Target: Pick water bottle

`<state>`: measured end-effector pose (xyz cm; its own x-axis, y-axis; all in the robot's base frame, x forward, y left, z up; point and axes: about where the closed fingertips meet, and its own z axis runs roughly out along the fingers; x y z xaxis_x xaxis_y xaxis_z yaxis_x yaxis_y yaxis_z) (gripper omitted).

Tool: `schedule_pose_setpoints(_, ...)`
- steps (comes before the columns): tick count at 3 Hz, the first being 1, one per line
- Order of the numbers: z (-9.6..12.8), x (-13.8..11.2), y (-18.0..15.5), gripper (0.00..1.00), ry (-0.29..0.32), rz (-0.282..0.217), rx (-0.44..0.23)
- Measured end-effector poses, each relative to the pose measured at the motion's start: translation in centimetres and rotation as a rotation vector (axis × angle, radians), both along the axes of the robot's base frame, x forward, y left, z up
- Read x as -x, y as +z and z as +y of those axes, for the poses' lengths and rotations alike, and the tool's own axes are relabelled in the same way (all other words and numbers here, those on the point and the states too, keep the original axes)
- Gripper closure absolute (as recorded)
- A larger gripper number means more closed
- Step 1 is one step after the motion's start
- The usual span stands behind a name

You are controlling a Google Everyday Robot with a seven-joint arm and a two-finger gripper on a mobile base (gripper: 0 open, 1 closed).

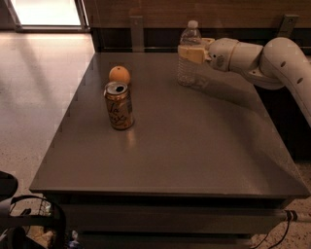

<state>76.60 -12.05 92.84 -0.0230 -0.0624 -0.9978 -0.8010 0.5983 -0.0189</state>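
Far right: pale two-finger gripper [192, 52], jaws pinching slim clear ribbed plastic water bottle [186, 73] high up. Risk: thin wall buckles, bottle slips or swings on lift.

End effector [192, 52] is at the upper body of the water bottle [187, 74], far-right part of the counter [194, 151]. The arm [272, 61] comes in from the right and blocks that far-right corner. Left side obstacles: upright drink can [119, 106] with the orange [119, 75] just behind it; can't tell if they touch. There's a wide free lane between that pair and the bottle. The near half of the counter is bare, so approach from the front edge is open. Little room behind the bottle: wood wall [233, 14] along the far edge, upright bracket [136, 31] between orange and bottle. Above the bottle cap is free.
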Motion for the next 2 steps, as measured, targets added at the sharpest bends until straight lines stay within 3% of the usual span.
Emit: schedule_pose_setpoints(2,0.6,0.4,1.4,1.00,0.029,-0.017,0.018)
